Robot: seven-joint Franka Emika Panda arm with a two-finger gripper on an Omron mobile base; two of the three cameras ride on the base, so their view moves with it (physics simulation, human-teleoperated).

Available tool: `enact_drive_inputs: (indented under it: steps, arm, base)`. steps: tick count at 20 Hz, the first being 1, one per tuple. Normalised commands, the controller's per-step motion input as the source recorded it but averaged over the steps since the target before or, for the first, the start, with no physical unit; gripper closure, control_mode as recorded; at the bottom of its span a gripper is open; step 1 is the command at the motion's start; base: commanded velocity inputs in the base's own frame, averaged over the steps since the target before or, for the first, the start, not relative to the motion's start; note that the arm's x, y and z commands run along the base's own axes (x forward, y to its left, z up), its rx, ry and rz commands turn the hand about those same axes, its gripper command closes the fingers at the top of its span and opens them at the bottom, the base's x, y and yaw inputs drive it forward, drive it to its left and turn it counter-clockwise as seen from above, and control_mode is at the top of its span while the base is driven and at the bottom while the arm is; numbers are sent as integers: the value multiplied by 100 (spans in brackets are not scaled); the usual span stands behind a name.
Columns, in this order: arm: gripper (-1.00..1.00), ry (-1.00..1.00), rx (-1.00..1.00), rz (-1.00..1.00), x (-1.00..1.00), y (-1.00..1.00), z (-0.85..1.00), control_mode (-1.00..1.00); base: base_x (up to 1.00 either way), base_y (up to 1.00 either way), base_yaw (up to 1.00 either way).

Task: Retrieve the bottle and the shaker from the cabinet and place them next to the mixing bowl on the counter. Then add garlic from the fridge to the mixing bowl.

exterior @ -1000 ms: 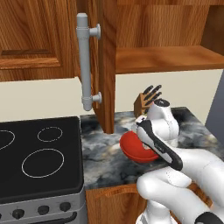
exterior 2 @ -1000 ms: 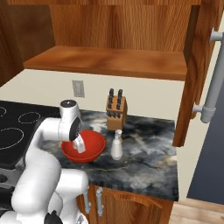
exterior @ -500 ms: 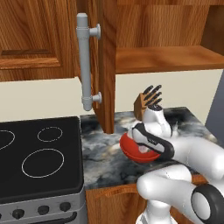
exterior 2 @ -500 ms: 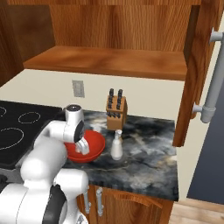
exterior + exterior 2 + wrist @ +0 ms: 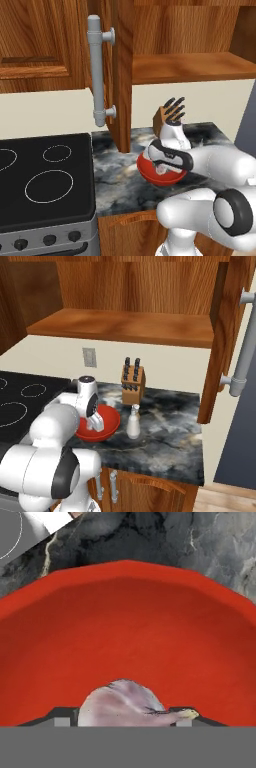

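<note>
Lowered further, tool (image 5: pixel 124 717) fingers flank the garlic (image 5: pixel 131 708) inside the red bowl (image 5: pixel 125 637); grip unclear.

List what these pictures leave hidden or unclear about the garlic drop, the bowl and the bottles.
- Garlic in the hand view: its lower part is cut off at the bottom, so grip or release by the gripper cannot be told.
- Red bowl in the left base view: the arm covers its back part, hiding the inside there.
- Pale container beside the bowl in the right base view: too small to tell bottle from shaker; a second one cannot be made out.
</note>
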Motion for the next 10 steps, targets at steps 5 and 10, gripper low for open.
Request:
enact_drive_inputs:
  steps: [5, 10]
  arm:
    - [-100, 0, 0, 0, 0, 0, 10, -100]
    - [-100, -1, 0, 0, 0, -14, 14, -100]
  base:
    - [0, 0, 0]
    - [0, 0, 0]
